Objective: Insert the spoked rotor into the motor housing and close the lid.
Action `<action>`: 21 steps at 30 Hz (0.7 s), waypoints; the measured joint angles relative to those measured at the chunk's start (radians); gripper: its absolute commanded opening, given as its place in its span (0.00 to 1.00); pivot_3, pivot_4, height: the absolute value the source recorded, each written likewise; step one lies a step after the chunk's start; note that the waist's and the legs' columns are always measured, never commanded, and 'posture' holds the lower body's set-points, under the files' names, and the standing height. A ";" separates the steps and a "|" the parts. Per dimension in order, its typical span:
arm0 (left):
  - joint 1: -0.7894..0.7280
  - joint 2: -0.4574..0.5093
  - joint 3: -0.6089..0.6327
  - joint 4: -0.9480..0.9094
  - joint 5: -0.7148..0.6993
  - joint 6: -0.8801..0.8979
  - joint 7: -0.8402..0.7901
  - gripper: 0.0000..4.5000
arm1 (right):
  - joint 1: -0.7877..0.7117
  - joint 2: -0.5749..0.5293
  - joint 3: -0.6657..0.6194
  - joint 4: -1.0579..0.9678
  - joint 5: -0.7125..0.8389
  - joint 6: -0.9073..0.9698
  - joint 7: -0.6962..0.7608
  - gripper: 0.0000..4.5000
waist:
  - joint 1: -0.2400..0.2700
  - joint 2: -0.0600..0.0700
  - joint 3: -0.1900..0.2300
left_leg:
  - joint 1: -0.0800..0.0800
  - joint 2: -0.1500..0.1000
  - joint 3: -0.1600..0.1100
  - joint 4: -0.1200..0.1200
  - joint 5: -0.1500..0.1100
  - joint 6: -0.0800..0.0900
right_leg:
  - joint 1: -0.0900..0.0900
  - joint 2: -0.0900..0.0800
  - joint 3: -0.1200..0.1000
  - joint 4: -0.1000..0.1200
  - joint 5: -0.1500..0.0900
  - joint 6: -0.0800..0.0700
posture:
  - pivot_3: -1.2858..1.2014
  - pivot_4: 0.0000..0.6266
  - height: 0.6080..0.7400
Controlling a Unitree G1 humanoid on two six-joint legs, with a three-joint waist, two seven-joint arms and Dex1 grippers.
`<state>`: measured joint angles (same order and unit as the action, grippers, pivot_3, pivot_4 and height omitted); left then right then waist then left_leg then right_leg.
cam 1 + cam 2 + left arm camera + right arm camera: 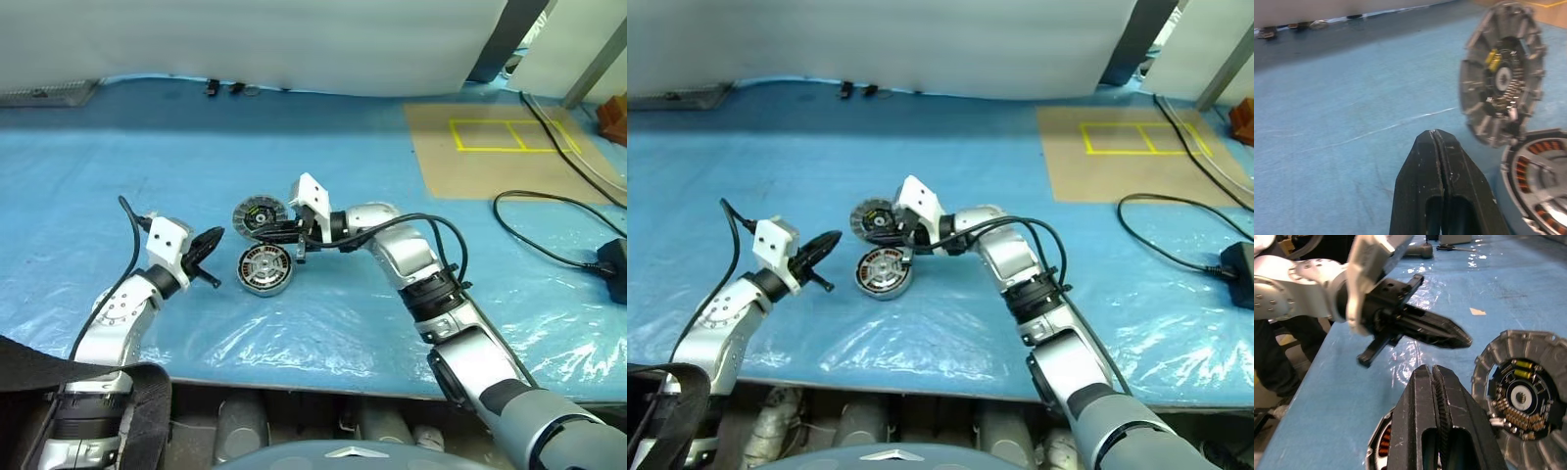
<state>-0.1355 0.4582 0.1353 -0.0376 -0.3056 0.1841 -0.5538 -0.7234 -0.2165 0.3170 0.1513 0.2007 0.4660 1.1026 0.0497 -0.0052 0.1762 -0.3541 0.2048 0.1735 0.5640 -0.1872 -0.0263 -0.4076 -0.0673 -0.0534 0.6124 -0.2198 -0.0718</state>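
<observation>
Head views: blue plastic-covered table (323,323) with the housing (265,268) lying flat near the front middle. You can see the silver spokes of the rotor (261,264) sitting inside it, so the rotor looks to be in. The lid (261,214) is just behind the housing, tipped up on edge with its dark centre and yellow bits facing the camera. It's close enough that it looks like it's touching or almost touching the housing rim, can't quite tell which.

The right gripper (263,233) reaches in from the right, pointing left, its tip hanging between lid and housing, fingers pressed together with nothing in them. The left gripper (214,238) is off to the left of both parts, also pinched together and empty, pointing toward them with a gap between. There's a tan board (509,147) with yellow tape squares at the far right, and a black cable (549,235) loops beside it.

Left wrist view: black fingers (1442,196) tight together, the lid (1502,73) standing upright ahead, and the housing (1540,181) with its copper windings just under it.

Right wrist view: that gripper's fingers (1442,431) are closed too, lid (1525,396) tilted up on one side, a sliver of housing (1382,443) with copper on the other. The left gripper (1462,339) pokes in from across, tip well short of the lid.
</observation>
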 measured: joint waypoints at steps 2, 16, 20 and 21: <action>-0.045 -0.003 0.005 0.067 0.001 -0.016 -0.005 0.00 | 0.019 -0.035 -0.001 -0.036 0.012 0.035 0.010 0.01 | 0.000 0.000 0.000 | 0.000 0.000 0.000 0.001 0.000 0.000 | 0.000 0.000 0.000 0.000 0.000 0.000 | 0.52 0.24 1.00; -0.456 -0.055 0.009 0.562 -0.111 -0.089 -0.416 0.00 | 0.123 -0.167 -0.031 -0.245 0.114 0.221 -0.033 0.01 | 0.013 0.000 0.000 | -0.006 0.000 0.000 0.000 0.003 -0.004 | -0.005 0.000 0.000 -0.001 0.000 0.000 | 0.52 0.24 1.00; -0.515 -0.040 0.007 0.620 -0.120 -0.056 -0.526 0.00 | 0.145 -0.193 -0.040 -0.278 0.143 0.255 -0.038 0.01 | 0.024 0.000 0.000 | -0.010 0.000 0.000 0.000 0.003 -0.004 | -0.009 0.000 0.000 0.000 0.000 0.000 | 0.52 0.24 1.00; -0.529 -0.032 0.000 0.635 -0.118 -0.044 -0.553 0.00 | 0.149 -0.198 -0.040 -0.285 0.151 0.262 -0.039 0.01 | 0.025 0.000 0.000 | -0.012 0.000 0.000 0.001 0.003 -0.004 | -0.011 0.000 0.000 0.000 0.000 0.000 | 0.52 0.24 1.00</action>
<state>-0.6648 0.4262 0.1353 0.5971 -0.4240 0.1404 -1.1066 -0.5747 -0.4144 0.2772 -0.1338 0.3514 0.7278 1.0633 0.0749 -0.0055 0.1761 -0.3657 0.2046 0.1734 0.5646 -0.1843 -0.0302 -0.4183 -0.0673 -0.0538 0.6124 -0.2195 -0.0717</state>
